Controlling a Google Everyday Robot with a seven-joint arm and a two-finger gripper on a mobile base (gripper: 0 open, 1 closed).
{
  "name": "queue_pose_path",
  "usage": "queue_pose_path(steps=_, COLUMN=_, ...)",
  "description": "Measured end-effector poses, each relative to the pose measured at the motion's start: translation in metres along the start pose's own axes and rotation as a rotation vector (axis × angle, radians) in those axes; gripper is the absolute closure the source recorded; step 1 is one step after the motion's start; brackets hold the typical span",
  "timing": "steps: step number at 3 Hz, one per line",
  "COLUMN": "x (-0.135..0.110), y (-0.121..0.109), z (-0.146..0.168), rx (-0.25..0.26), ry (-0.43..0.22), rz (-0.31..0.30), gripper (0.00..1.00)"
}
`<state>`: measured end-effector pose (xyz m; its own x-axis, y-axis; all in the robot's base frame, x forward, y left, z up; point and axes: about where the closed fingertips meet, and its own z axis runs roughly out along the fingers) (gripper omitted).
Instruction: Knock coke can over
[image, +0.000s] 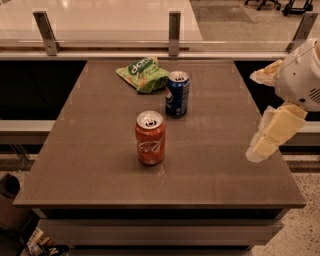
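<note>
The bench (100, 150) is a square table with a smooth brown top, a little shiny. Behind it runs a low rail with three metal posts (174, 32), and beyond the rail there is a pale, bright floor. At the lower right a speckled floor (300, 240) is visible under the bench edge.

The coke can (150, 138) stands upright near the middle of the bench, slightly toward the front, with its silver top and pull-tab facing up. The tool (272, 132) hangs at the right side of the bench, over its right edge, below the white body of the arm (300, 75). The coke can is well apart from the tool, to its left and at about the same depth; nothing touches the can. The tool is wide open.

On the bench there are three things: one coke can, one blue soda can (177, 94) standing upright just behind and right of it, and one green snack bag (142, 74) lying just beside the blue soda can, at its far left.
</note>
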<state>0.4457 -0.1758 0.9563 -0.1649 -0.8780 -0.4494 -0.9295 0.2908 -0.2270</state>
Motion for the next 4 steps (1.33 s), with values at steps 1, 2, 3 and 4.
queue_pose_path(steps=1, x=-0.019, y=0.011, z=0.034, rx=-0.043, ry=-0.137, rz=0.032, gripper=0.00)
queue_pose_path(steps=2, x=-0.044, y=0.022, z=0.066, rx=-0.068, ry=-0.279, rz=0.091, gripper=0.00)
queue_pose_path(steps=3, x=-0.044, y=0.022, z=0.066, rx=-0.068, ry=-0.277, rz=0.090, gripper=0.00)
queue_pose_path(steps=4, x=-0.047, y=0.021, z=0.075, rx=-0.061, ry=-0.339, rz=0.101, gripper=0.00)
